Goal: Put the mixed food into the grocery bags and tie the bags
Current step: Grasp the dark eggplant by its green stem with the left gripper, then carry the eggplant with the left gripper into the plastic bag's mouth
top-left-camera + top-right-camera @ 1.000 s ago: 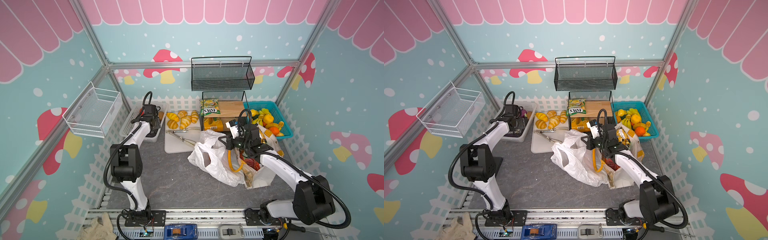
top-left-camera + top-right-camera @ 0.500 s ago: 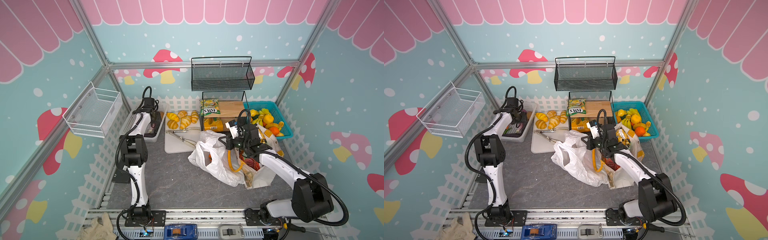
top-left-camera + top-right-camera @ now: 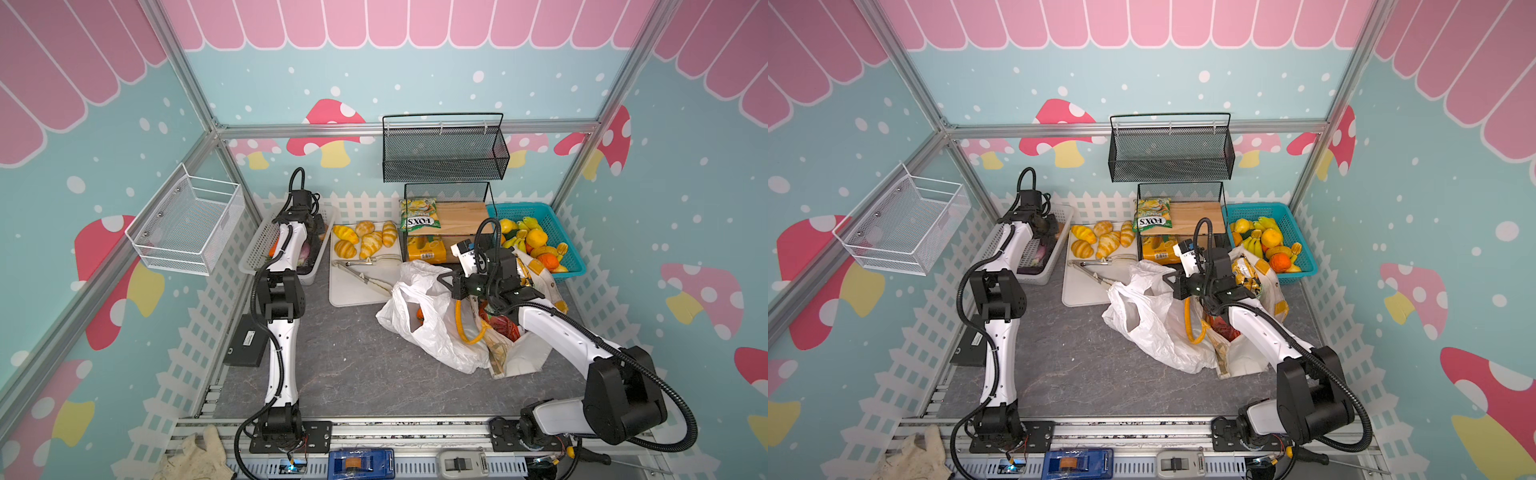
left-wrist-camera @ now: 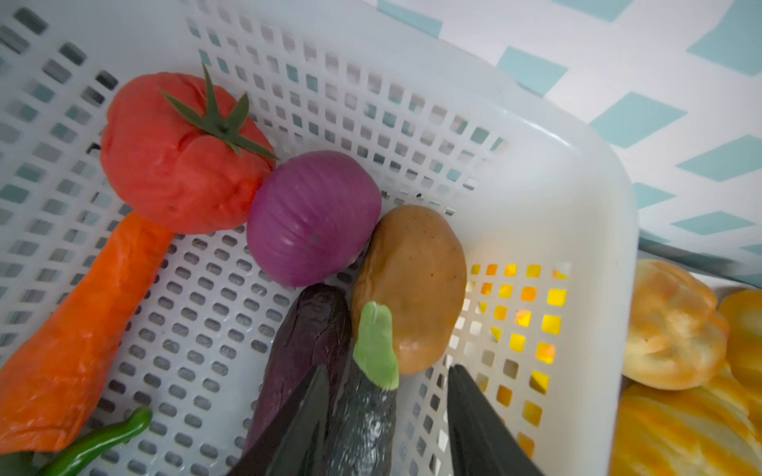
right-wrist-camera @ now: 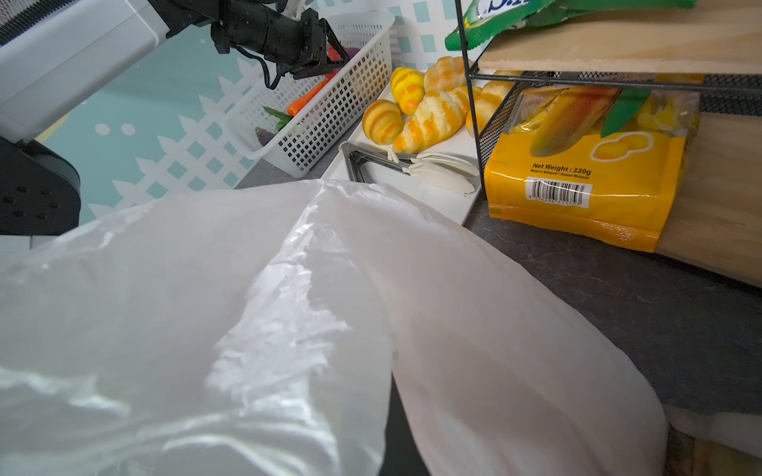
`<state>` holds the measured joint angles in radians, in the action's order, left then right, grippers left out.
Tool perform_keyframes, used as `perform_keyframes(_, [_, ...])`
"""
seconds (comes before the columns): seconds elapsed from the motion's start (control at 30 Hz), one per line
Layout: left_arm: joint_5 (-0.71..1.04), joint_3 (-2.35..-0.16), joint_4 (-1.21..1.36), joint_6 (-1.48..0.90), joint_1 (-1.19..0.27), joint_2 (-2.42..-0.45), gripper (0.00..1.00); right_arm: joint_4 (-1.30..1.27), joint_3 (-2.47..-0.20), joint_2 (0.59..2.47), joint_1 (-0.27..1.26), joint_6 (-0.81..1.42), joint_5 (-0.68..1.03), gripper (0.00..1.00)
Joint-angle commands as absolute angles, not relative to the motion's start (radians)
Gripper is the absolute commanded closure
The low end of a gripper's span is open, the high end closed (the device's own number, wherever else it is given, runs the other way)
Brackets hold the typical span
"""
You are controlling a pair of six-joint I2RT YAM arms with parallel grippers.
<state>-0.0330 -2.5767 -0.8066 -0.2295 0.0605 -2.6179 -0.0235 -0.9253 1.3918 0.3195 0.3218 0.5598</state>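
In the left wrist view, my left gripper [image 4: 387, 371] is down in a white perforated basket [image 4: 536, 173]. Its jaws are open on either side of a dark eggplant [image 4: 363, 420]; one finger touches it and the other stands apart. Beside it lie a purple onion [image 4: 313, 218], a carrot [image 4: 78, 329], a tomato [image 4: 181, 156] and a potato [image 4: 412, 284]. My right gripper [image 3: 448, 279] is shut on the rim of the white plastic bag [image 3: 428, 324], which holds an orange piece [image 3: 419, 311]. The tote [image 3: 523, 357] behind it holds a red packet [image 3: 503, 326].
Bread rolls [image 3: 365, 243] and tongs [image 3: 365, 270] lie on a white board next to the basket. A wire rack [image 3: 446, 195] with the FOX'S packet [image 3: 419, 214] and a teal fruit basket [image 3: 536, 245] stand at the back. A black box [image 3: 247, 340] sits front left.
My left arm has pushed farther into the white basket and its jaws have narrowed around the eggplant. The right arm and both bags have stayed put.
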Motion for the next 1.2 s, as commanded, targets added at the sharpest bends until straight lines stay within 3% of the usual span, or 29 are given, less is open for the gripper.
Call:
perform_keyframes(0.0, [-0.018,-2.638,-0.832,-0.250,0.077,-2.663,0.52,0.000,-0.945,1.400,0.314,0.301,0.542,0.99])
perform_keyframes(0.23, [-0.002,-2.678,-0.812,-0.240,0.086,-2.712,0.54,-0.001,-0.943,1.410,0.314,0.304,0.541,0.98])
perform_keyframes(0.63, [0.020,-2.692,-0.785,-0.236,0.095,-2.743,0.68,-0.003,-0.936,1.417,0.314,0.310,0.541,0.99])
perform_keyframes(1.17, [0.000,-2.598,-0.784,-0.224,0.097,-2.504,0.92,-0.006,-0.927,1.394,0.314,0.319,0.555,0.98])
